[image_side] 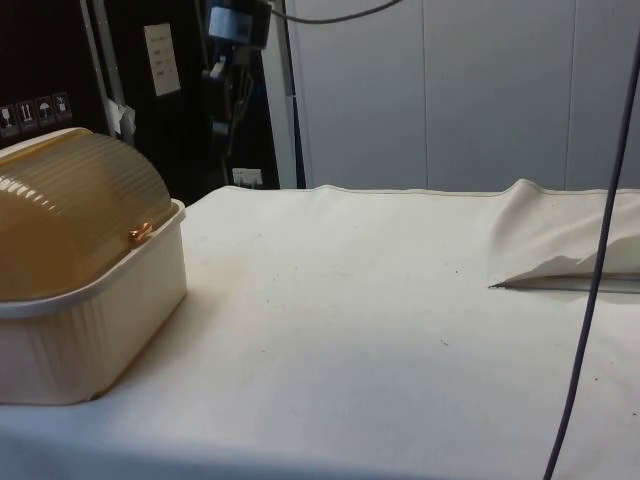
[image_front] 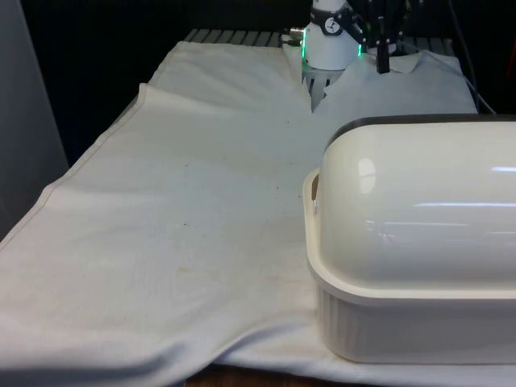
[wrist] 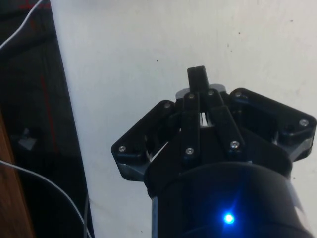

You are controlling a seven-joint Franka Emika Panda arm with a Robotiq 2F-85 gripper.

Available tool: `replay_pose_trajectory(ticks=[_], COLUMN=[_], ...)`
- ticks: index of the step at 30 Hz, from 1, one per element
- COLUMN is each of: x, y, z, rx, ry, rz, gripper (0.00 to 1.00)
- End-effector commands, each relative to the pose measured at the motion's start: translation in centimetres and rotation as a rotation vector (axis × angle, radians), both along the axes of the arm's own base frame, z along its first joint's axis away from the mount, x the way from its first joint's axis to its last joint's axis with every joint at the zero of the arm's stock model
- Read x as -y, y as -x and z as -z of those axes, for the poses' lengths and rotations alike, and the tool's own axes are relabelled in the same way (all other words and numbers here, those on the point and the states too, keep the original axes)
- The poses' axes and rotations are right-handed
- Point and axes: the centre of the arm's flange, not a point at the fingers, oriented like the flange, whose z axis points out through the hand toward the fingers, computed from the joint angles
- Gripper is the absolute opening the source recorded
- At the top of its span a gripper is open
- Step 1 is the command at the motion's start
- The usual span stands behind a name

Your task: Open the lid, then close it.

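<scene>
White cloth [image_front: 177, 210] covers the table, and a cream bread box [image_front: 419, 314] sits near the front view's right edge, its domed lid [image_front: 419, 210] down. Well apart, at the far end, the claw [image_front: 383, 63] hangs above the cloth, fingers [wrist: 197, 79] pressed together, grasping nothing.

Cream bread box [image_front: 419, 266], ribbed base, domed lid [image_front: 427, 201] shut, upright at front view's right.

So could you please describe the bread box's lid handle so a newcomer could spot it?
On the white cloth stands a cream bread box with a domed, ribbed lid. At the lid's lower front edge sits a small copper-coloured handle, the box's sole metallic part.
</scene>
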Motion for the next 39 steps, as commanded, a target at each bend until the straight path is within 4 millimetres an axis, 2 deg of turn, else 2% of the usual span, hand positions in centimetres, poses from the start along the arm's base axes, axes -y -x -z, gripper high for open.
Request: replay_pose_trajectory(ticks=[1,12,13,18,31,39], x=[-0.3,-1.6,-1.2,-2.3,-3.6,-4.3], y=[-0.1,-1.3,-1.0,-2.0,-3.8,-4.1], z=[0.3,3.0,2.8,4.5,7.5,8.8], rx=[0.013,0.037,0.027,0.047,0.073,0.089], ry=[-0.012,-0.019,-0.007,-0.018,-0.014,-0.017], rz=[-0.001,-0.003,-0.003,-0.007,-0.008,-0.005], gripper=[0.0,0.0,0.0,0.0,0.0,0.0])
